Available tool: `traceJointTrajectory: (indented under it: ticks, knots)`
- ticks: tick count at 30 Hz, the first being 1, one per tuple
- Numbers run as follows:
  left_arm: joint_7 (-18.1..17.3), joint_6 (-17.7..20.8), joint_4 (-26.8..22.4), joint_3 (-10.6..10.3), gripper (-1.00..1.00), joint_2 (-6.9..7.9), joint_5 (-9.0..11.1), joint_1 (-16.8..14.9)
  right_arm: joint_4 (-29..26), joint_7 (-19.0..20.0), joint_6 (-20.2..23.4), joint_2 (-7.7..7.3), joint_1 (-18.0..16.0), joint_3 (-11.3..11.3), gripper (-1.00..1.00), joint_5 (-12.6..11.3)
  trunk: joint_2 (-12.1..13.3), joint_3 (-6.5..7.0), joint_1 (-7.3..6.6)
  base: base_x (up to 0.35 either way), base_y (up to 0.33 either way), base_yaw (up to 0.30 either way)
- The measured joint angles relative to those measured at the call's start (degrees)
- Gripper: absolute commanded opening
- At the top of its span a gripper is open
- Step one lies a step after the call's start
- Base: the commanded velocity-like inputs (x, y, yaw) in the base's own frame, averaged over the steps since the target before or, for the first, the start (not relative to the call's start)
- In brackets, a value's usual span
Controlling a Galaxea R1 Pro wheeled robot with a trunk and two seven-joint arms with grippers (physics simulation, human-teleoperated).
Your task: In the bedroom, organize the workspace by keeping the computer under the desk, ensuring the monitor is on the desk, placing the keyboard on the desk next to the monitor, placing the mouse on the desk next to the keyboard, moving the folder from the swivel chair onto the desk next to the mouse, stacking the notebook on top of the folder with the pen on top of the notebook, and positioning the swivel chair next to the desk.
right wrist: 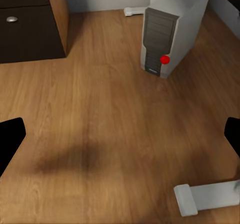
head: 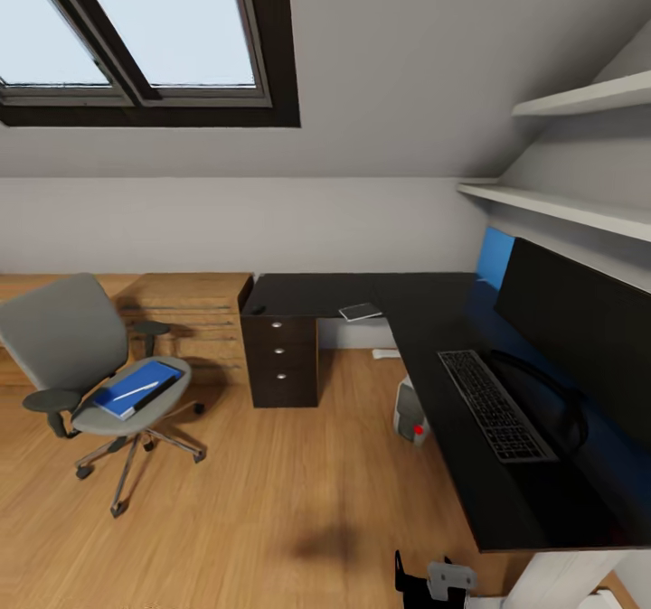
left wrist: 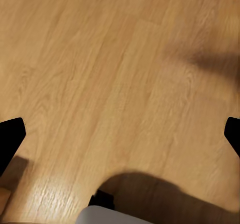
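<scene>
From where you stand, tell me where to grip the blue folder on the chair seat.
Take the folder by its front long edge, the one that reaches the front of the swivel chair seat, coming in low from the open front. It lies flat, the backrest and armrests block the other sides, and the pen rests loose on top.

Skylight window (head: 149, 35), dark frame, set in sloped ceiling. Two white wall shelves (head: 579, 153), one above the other, on the angled wall. Light wooden dresser (head: 194, 320) against back wall. Blue wall panel (head: 495, 257) below lower shelf. Wood plank floor (head: 271, 491); blurred shadows on it.
</scene>
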Motion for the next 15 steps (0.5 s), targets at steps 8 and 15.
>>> traceJointTrajectory:
  ticks: [8,15]
  knots:
    - [0.0,-0.1,1.3,-0.1,1.00,0.02,-0.1,0.0,0.0,-3.5,0.1,0.19,0.0,0.1,1.00,0.0,0.0,0.12,0.00,0.007,0.000,0.279]
    - [0.0,-0.2,1.6,-0.1,1.00,0.03,-0.2,0.0,-0.1,-3.8,0.1,0.17,0.0,0.2,1.00,0.0,0.0,0.12,-0.03,0.282,0.000,0.288]
